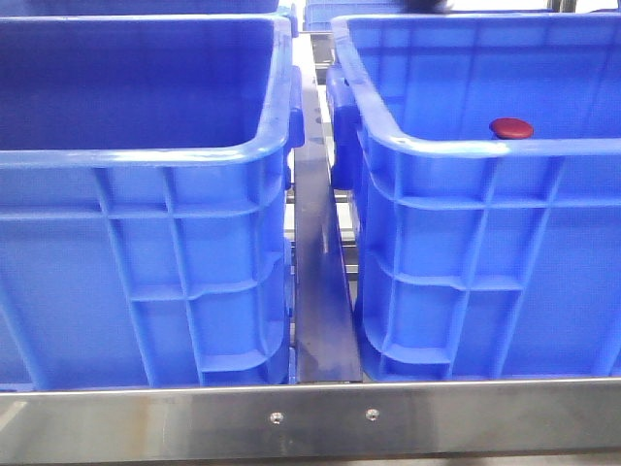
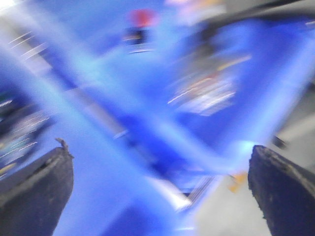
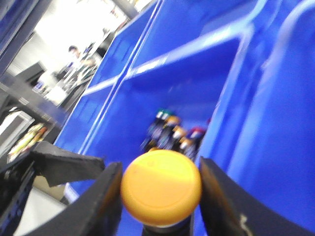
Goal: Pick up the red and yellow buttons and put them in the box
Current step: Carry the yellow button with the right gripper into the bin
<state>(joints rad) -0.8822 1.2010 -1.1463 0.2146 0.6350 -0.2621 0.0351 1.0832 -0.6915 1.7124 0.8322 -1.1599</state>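
Clamping the yellow button (image 3: pixel 161 188) between its fingers above a blue crate (image 3: pixel 275 123), the right gripper (image 3: pixel 161 196) has yet to release, the red button (image 1: pixel 511 128) already lies in the box (image 1: pixel 466 150), and the left gripper (image 2: pixel 160 189) gapes empty.

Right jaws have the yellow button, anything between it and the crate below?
Nothing visible. The yellow button sits clamped in the right gripper above an open blue crate; only a small cluster of parts lies on its floor.
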